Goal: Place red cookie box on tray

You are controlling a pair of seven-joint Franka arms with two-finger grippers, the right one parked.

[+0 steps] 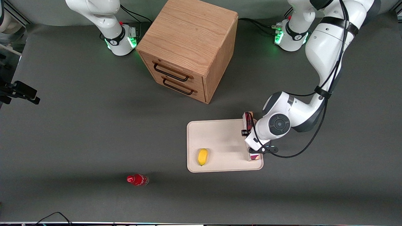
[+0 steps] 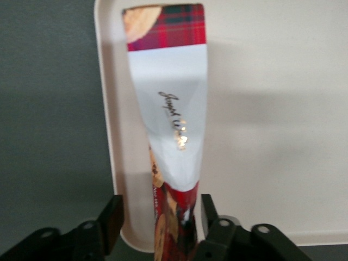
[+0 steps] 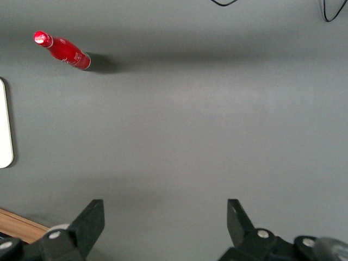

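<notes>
**Cookie box on the tray's edge**

We see the red cookie box (image 2: 173, 125) lying on the tray (image 1: 220, 138) along its short rim toward the working arm's end. Our gripper (image 2: 160, 223) straddles the box, fingers (image 2: 111, 220) spread, one clearly off it. A yellow fruit (image 1: 203, 156) also sits on the tray.

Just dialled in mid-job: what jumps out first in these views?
The working arm bends low over the cream tray, its gripper straddling the red cookie box, which lies along the tray's rim at the working arm's end; the fingers stand apart from the box. A yellow lemon-like fruit also sits on the tray. A wooden two-drawer cabinet stands farther from the front camera, and a small red bottle nearer it.
</notes>
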